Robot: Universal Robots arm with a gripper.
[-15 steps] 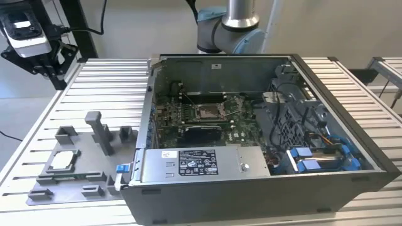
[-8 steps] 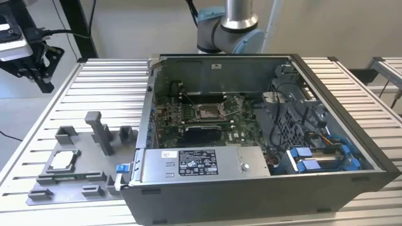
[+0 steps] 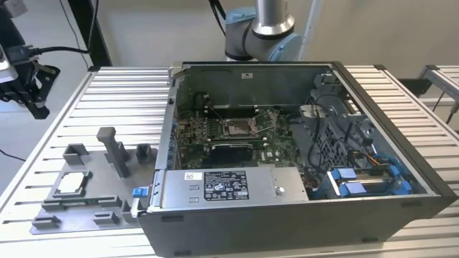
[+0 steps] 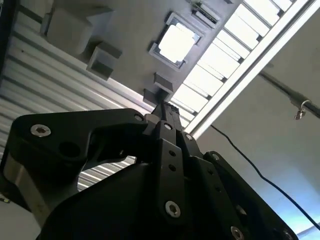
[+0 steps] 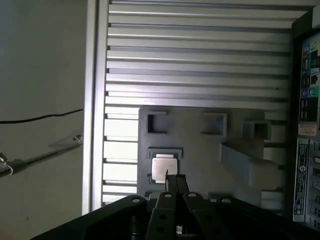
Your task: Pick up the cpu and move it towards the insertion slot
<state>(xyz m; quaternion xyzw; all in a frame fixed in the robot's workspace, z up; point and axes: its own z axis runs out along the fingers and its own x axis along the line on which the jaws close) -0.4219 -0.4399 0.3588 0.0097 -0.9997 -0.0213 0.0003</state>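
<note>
Position: cpu point(image 3: 72, 183) sits in grey fixture point(image 3: 90, 210), 8 o'clock in exterior view, well apart from insertion slot point(image 3: 237, 127). Gripper point(image 5: 175, 181) hovers clear of cpu, fingers pressed together, holding nothing.

Shiny metal cpu point(image 3: 72, 183), matt plastic fixture point(image 3: 107, 189)

Ribbed aluminium table point(image 3: 122, 91) of long silver slats. Beyond its far edge, a plain pale wall point(image 3: 158, 32). At the exterior view's right, a second slatted table point(image 3: 444, 75). Smooth grey floor point(image 5: 40, 60) in the first wrist view, crossed by a thin black cable point(image 5: 40, 118).
</note>
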